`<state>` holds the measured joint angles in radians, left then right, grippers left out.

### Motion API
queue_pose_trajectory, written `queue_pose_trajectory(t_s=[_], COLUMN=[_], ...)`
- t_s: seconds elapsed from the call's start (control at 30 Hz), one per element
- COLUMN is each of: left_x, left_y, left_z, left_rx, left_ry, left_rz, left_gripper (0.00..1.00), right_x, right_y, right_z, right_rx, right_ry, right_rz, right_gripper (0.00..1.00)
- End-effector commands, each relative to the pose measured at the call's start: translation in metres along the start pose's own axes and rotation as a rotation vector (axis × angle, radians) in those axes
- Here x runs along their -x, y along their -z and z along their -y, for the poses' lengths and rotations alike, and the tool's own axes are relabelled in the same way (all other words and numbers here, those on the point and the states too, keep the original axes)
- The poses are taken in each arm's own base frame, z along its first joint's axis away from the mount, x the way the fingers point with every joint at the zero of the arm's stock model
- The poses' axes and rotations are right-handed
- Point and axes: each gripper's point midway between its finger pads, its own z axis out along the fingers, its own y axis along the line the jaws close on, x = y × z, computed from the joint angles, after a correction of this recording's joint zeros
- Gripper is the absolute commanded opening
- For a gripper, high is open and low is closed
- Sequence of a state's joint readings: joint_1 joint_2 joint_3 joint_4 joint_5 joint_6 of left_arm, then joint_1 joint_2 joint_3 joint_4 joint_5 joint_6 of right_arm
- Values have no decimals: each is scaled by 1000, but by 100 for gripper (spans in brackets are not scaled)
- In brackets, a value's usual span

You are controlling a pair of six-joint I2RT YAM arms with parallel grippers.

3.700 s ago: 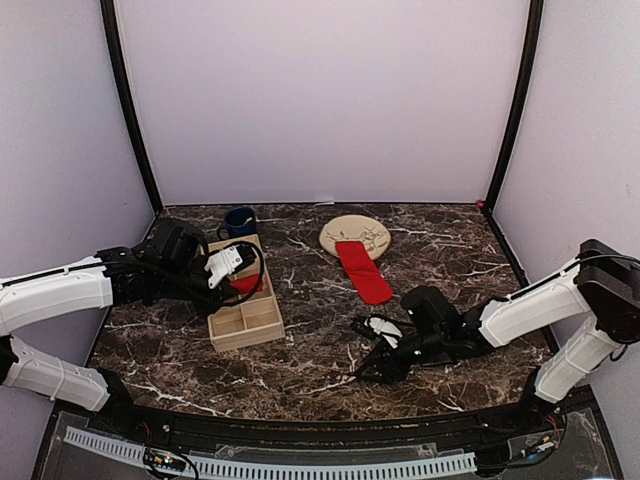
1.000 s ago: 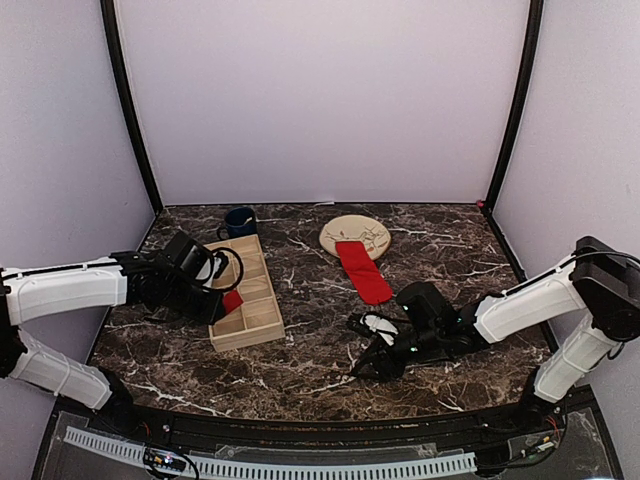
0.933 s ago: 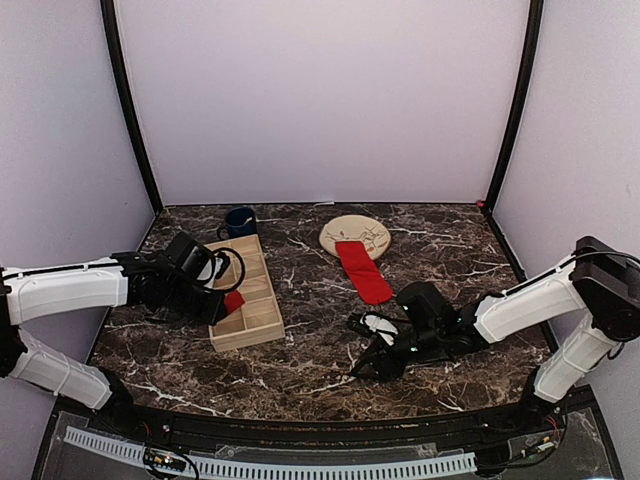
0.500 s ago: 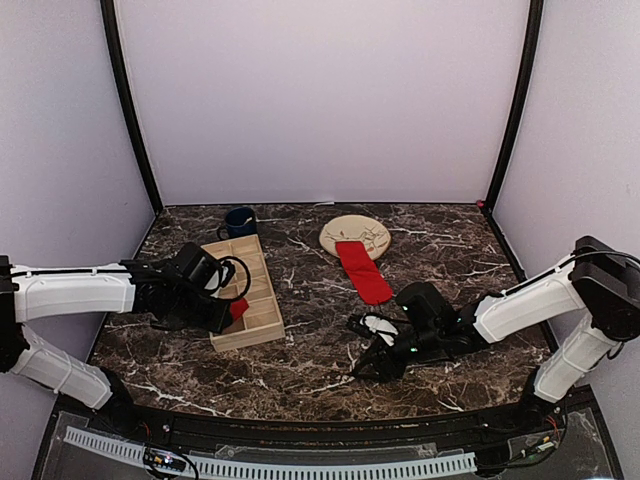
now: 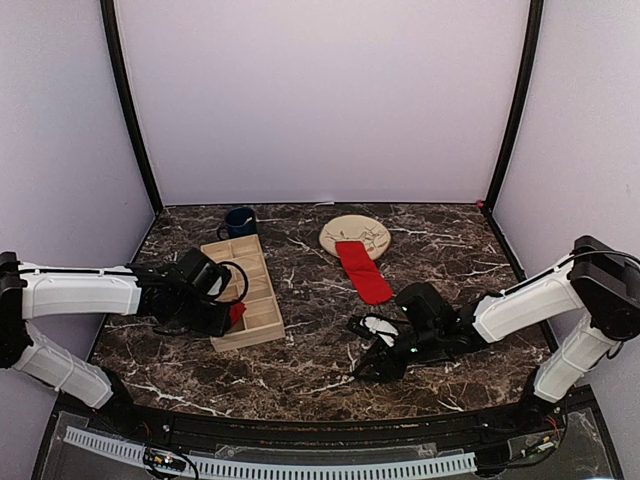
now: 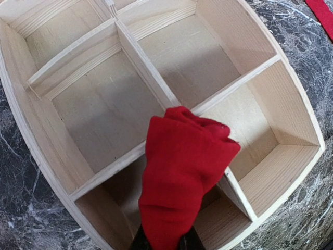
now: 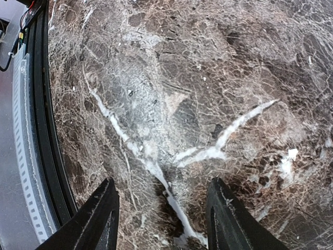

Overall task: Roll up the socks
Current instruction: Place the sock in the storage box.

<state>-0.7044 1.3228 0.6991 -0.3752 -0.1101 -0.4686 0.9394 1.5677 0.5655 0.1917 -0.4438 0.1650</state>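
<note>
1. My left hand (image 6: pixel 162 244) is pinched narrow on one red sock (image 6: pixel 179 177), dangling it bunched over the near compartments of the wooden tray (image 6: pixel 31 140) by the desk's (image 5: pixel 450 250) left edge.
2. The other sock (image 5: pixel 363 270) lies flat mid-desk, its far end on the beige plate (image 5: pixel 345 228) toward the far edge.
3. My right hand (image 7: pixel 162 185) hovers wide and empty toward the near edge.
4. I judge this the gathering step; next, the held sock needs letting go in the tray's near compartment.
5. Count: two socks, one tray, one plate, one blue mug (image 5: pixel 239 221).
</note>
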Motion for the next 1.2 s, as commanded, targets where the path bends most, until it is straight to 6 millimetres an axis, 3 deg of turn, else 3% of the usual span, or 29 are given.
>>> queue_pose_trajectory(t_s=[0.0, 0.33, 0.4, 0.5, 0.67, 0.9, 1.17], left_x=[-27, -32, -35, -39, -35, -26, -12], left_y=[-9, -16, -17, -15, -4, 12, 17], left_z=[-13, -16, -18, -21, -21, -16, -4], left_rx=[62, 114, 123, 138, 133, 103, 61], left_ry=[11, 20, 28, 46, 76, 97, 81], left_rz=[-108, -176, -195, -207, -186, -131, -84], left_gripper=[0, 1, 7, 25, 35, 41, 42], right_x=[11, 12, 9, 8, 8, 11, 12], right_y=[0, 0, -4, -6, -8, -7, -4], right_z=[4, 7, 9, 12, 13, 11, 12], right_rx=[-15, -5, -5, 0, 5, 10, -5], right_ry=[16, 13, 9, 4, 2, -1, -2], right_rz=[28, 44, 34, 27, 26, 28, 31], right_gripper=[52, 52, 52, 52, 52, 53, 53])
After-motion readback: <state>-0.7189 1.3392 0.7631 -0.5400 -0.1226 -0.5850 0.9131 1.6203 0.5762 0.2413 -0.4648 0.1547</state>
